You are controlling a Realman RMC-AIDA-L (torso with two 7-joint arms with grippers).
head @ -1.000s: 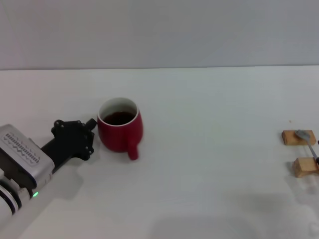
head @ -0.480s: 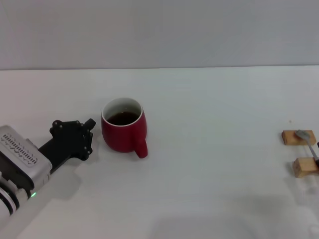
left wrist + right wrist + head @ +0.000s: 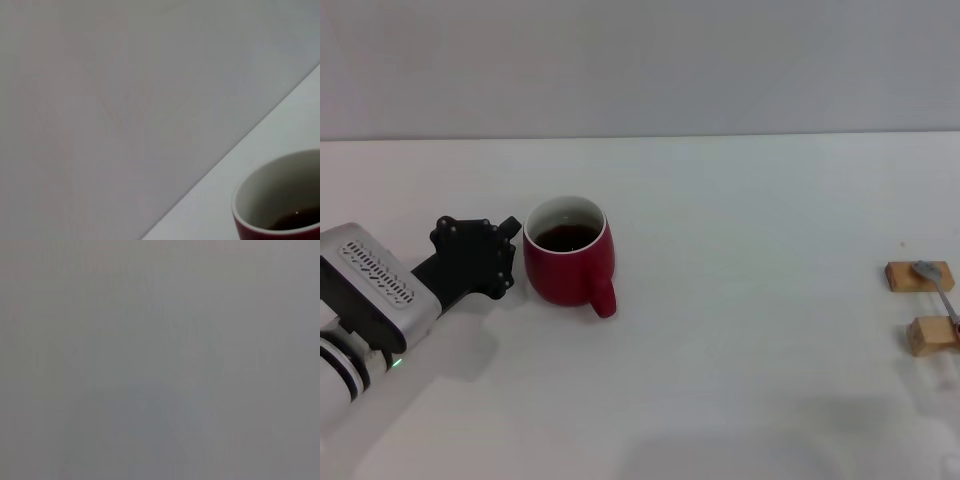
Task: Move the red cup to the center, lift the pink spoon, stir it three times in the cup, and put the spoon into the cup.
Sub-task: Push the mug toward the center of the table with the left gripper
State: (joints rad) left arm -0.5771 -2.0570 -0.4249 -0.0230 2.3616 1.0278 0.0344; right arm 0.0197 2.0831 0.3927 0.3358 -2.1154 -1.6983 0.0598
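The red cup (image 3: 567, 252) stood left of the table's (image 3: 740, 200) middle, handle toward me and rightward. My left claw (image 3: 503, 258) sat just at its left side; whether it was open or closed I couldn't tell. The pink spoon (image 3: 938, 286) lay far right across two blocks (image 3: 918, 275). Since half a second before, the claw had closed in on the unmoved cup.
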